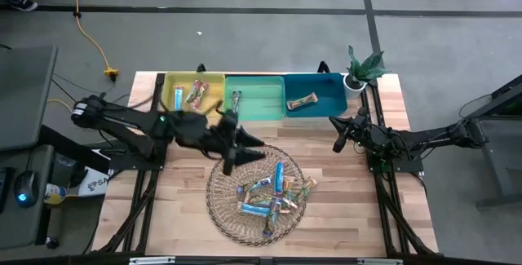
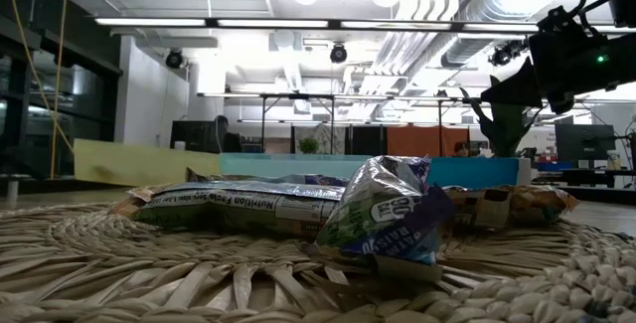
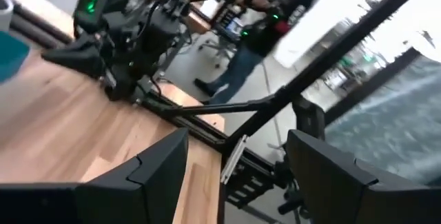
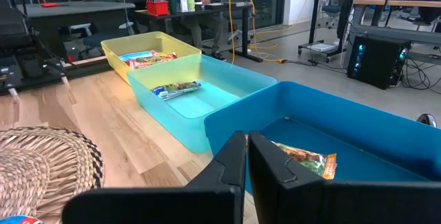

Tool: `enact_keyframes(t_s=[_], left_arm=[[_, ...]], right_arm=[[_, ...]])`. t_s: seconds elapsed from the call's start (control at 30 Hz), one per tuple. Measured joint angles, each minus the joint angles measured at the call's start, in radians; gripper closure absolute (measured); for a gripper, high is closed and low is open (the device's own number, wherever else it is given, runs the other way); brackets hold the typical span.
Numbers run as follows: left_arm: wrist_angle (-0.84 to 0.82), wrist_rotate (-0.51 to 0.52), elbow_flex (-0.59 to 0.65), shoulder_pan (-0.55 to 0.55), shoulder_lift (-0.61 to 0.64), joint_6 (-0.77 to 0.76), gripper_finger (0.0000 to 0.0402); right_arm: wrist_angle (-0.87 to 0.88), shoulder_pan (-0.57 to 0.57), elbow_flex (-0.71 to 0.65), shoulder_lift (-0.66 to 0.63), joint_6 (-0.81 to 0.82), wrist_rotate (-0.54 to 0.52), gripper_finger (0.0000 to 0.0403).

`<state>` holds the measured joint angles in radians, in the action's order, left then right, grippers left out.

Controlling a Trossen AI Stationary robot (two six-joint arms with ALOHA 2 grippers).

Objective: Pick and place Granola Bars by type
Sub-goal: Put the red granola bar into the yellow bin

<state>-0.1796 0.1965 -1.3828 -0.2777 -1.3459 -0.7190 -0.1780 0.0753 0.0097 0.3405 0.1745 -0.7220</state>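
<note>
We see shiny wrapped granola bars [image 1: 269,193] heaped on a round woven wicker plate [image 1: 224,216], just beneath and beyond our left hand [image 1: 231,161], which hangs open and empty. A few bars already lie in the yellow, green and teal bins [image 1: 257,106]. We judge the next move: lower onto one bar. Our right hand [image 1: 338,141] waits closed, beside the teal bin.

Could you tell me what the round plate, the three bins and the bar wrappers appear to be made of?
Round plate: woven wicker or straw, matte; coiled strands show.
Bins: probably moulded plastic, smooth, slightly glossy walls.
Bar wrappers: thin foil or plastic film, shiny and crinkled.
</note>
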Motion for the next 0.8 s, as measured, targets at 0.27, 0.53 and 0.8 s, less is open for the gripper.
enact_keyframes(t_s=[0.27,0.53,0.8], left_arm=[[0.005,0.253,0.000,-0.064,-0.139,-0.291,0.0158],[0.063,0.313,0.000,-0.054,-0.272,-0.440,0.0158],[0.043,0.305,-0.047,0.004,-0.402,-0.599,0.0158]], right_arm=[[0.000,0.000,0.000,0.000,0.000,0.000,0.0402],[-0.002,0.000,0.000,0.000,0.000,0.000,0.0402],[-0.004,0.000,0.000,0.000,0.000,0.000,0.0402]])
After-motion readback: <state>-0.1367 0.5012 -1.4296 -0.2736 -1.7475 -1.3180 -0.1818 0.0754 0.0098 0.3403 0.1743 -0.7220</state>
